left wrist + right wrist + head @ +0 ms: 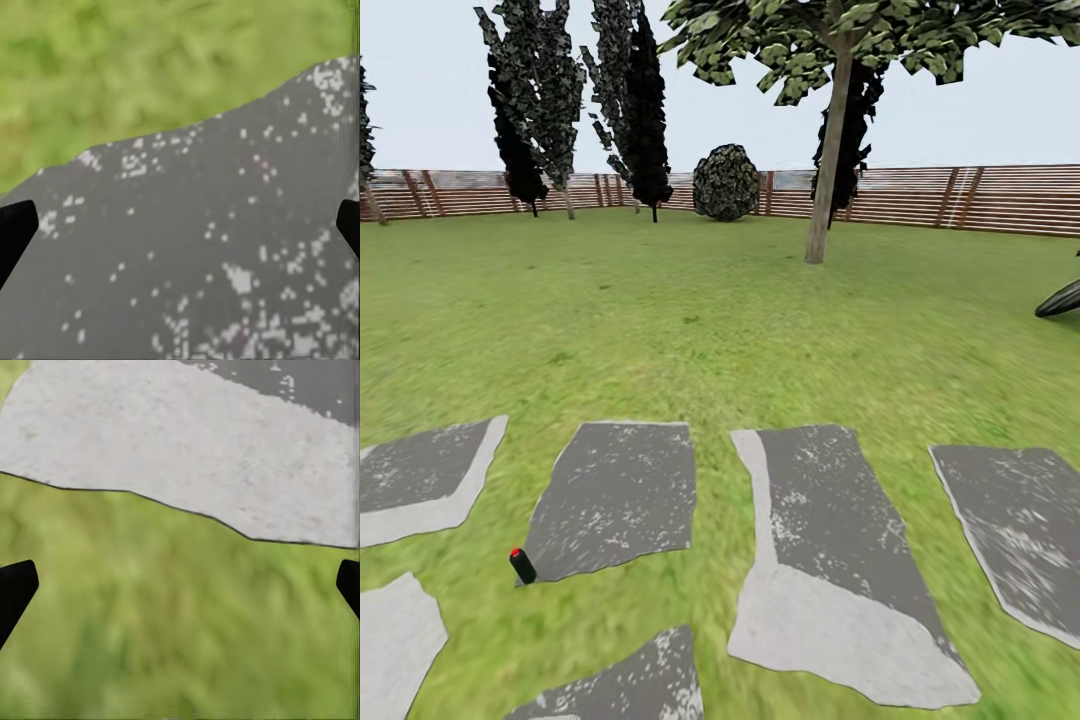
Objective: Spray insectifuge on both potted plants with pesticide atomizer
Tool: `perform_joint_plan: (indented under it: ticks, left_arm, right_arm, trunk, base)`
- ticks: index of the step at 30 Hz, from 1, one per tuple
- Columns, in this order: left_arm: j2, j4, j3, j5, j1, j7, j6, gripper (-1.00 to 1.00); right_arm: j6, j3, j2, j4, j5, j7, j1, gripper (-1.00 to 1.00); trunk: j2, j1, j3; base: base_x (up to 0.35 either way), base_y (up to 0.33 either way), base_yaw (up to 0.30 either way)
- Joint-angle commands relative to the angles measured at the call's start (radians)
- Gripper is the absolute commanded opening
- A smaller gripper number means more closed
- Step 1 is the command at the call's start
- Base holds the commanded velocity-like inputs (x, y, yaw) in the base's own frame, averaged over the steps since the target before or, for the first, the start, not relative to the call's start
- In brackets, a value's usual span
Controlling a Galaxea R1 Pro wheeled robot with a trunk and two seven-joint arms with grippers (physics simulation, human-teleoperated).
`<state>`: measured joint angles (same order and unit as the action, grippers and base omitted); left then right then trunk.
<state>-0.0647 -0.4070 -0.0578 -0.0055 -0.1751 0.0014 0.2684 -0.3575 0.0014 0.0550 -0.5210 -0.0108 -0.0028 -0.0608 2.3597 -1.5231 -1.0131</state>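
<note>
Searching and approaching is the step in hand, by my read: robot is facing the garden lawn [690, 320] w/ nothing gripped yet.

Starting at left: a row of grey stepping stones is lying across the grass, the far-left stone [420, 475] first, then the second stone [615, 495]. Just off that second stone's near-left corner, on the grass, a small dark cylinder w/ a red tip [522, 565] is standing a bit tilted. It's the only bottle-like thing, so prob. the pesticide atomizer, but its colours are too small and dark to confirm. As a container, its contents can't be told.

Left claw [180, 225] is hanging wide open over speckled dark stone [225, 255], grass edge beyond, nothing btwn the fingertips [15, 229].

Moving right: the big two-tone stone [830, 560], then the right stone [1015, 530]. Right claw [180, 585] is also gaping wide and empty, over grass beside a pale stone edge [172, 435].

Far back: dark trees, a round shrub [725, 182], a trunked tree [825, 180], the slat fence [980, 198]. A dark leaf tip [1060, 298] is poking in at the right edge.

Next move, I'd judge: turning toward the near-left, closing in on the cylinder, lowering the left claw around it before any spraying.
</note>
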Motion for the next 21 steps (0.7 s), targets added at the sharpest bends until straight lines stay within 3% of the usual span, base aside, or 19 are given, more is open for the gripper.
perform_joint_plan:
  ticks: [1,21]
  left_arm:
    - [0.0,0.0,-0.002,-0.001,0.0,0.0,0.003,1.0]
    - [0.0,0.0,-0.002,-0.001,-0.001,0.0,0.003,1.0]
  right_arm:
    - [-0.003,0.0,0.0,0.001,-0.001,0.0,-0.001,1.0]
    - [-0.003,-0.001,0.0,-0.002,0.0,0.001,-0.001,1.0]
  trunk:
    - [0.0,0.0,-0.001]
    - [0.0,0.0,-0.001]
  base:
    - [0.267,-0.162,0.002]
    - [0.272,-0.174,0.0]
